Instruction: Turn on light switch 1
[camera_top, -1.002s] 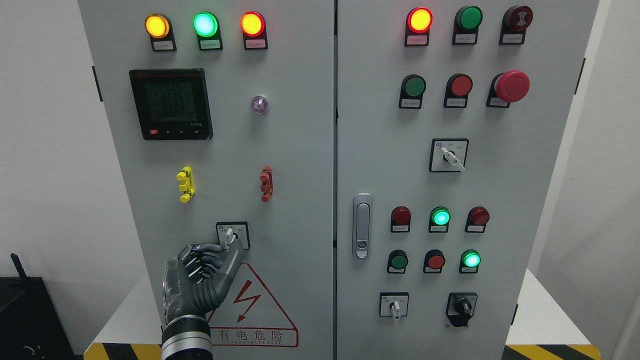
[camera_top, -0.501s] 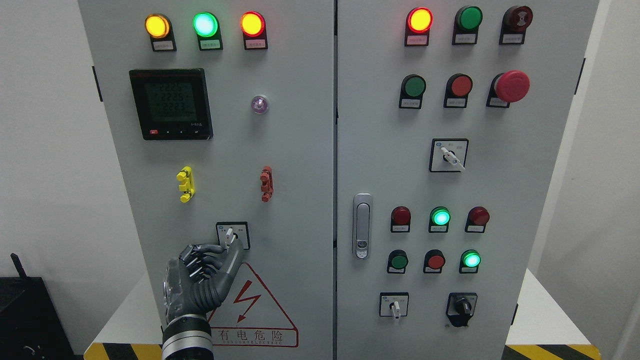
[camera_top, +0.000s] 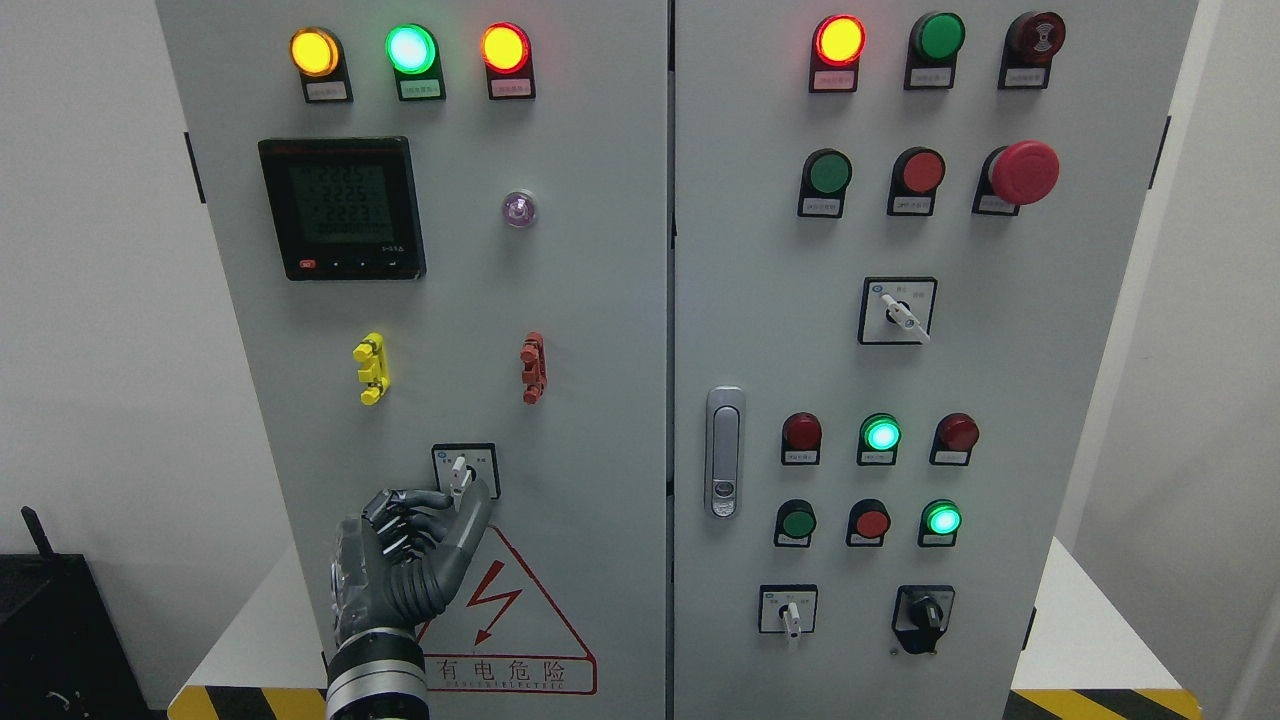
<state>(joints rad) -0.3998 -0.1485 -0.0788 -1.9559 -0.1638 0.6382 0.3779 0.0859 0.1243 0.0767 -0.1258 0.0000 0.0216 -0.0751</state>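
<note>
A small rotary switch (camera_top: 460, 470) with a white lever sits in a black-framed square low on the left cabinet door (camera_top: 600, 330). Its lever points almost straight up. My left hand (camera_top: 455, 497), dark grey with jointed fingers, comes up from the bottom edge just below the switch. The thumb (camera_top: 474, 505) lies against the right side of the lever's lower end, and the curled fingers (camera_top: 410, 515) close in from the left, pinching it. My right arm does not show.
A red-bordered warning triangle (camera_top: 500, 610) lies right below the switch. Yellow (camera_top: 371, 368) and red (camera_top: 534, 368) clips stick out above it. The right door (camera_top: 1000, 400) carries a handle (camera_top: 724, 450), lamps, buttons and three more rotary switches.
My left hand has crept a few pixels to the right and settled against the lever. The lever's angle looks the same.
</note>
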